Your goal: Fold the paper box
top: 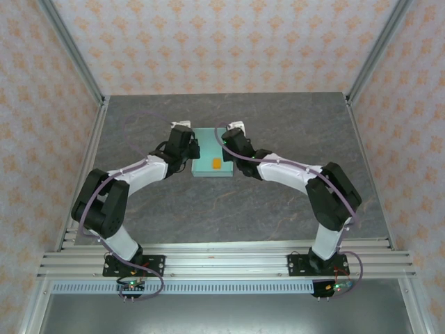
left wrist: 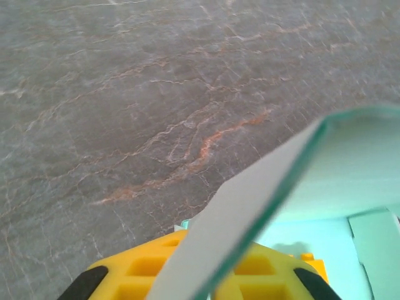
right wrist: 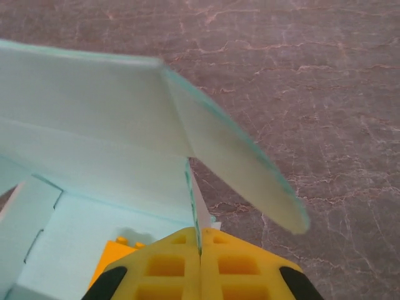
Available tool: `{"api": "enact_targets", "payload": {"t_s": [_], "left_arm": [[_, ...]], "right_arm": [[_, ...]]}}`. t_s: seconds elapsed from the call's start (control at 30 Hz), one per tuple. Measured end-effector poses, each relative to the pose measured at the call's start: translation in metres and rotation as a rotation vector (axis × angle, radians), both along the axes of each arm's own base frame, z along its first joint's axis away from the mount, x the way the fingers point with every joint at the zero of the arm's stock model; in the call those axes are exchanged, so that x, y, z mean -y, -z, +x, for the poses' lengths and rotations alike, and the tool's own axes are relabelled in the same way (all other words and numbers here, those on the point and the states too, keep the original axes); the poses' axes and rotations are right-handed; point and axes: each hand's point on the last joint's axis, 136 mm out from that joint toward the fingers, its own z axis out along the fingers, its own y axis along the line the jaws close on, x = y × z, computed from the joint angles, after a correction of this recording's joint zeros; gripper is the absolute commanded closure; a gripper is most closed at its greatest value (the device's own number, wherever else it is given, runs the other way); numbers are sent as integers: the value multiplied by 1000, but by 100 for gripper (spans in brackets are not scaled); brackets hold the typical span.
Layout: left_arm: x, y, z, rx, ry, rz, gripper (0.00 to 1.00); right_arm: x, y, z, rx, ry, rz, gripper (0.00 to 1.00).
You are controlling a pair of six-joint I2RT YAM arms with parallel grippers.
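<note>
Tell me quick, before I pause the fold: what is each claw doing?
Left claw: closed on a side wall of the paper box.
Right claw: closed on the opposite wall.

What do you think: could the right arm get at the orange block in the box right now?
Probably not: the right gripper is shut on the box wall, which stands between it and the orange block; it would need to let go first.

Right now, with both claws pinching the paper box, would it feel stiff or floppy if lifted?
Probably light and bendy: the paper box shows thin card edge-on. Its rounded flap sticks out unsupported, so likely flops. The orange cube inside might slide.
</note>
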Motion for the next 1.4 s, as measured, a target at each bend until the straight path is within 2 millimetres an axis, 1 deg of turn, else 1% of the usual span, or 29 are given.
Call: {"api": "enact_targets", "payload": {"t_s": [0.17,0.27,0.33,0.43,0.57,0.83,0.9,1.27,1.4], "left_arm": [[6,-3,-6,37,-97,29,94],[9,0,-14,58,-136,45,96],[10,4,-19,73,-160,45,96],[9,6,-24,109,-194,50,96],[6,7,-34,145,-223,72,97],[0,9,-49,209,-269,107,96],[1,11,-55,226,-273,121,95],[2,16,-78,302,-305,173,94],[3,18,-82,324,-316,178,95]], "right_arm": [[2,-2,4,45,90,12,95],[4,-4,7,74,124,43,97],[5,1,7,85,130,61,97],[3,9,3,99,124,91,97],[-1,14,0,120,99,139,97],[-7,22,-8,148,54,210,98],[-7,25,-11,159,44,231,98],[-11,31,-29,205,11,292,96],[-8,34,-33,213,10,305,96]]}}
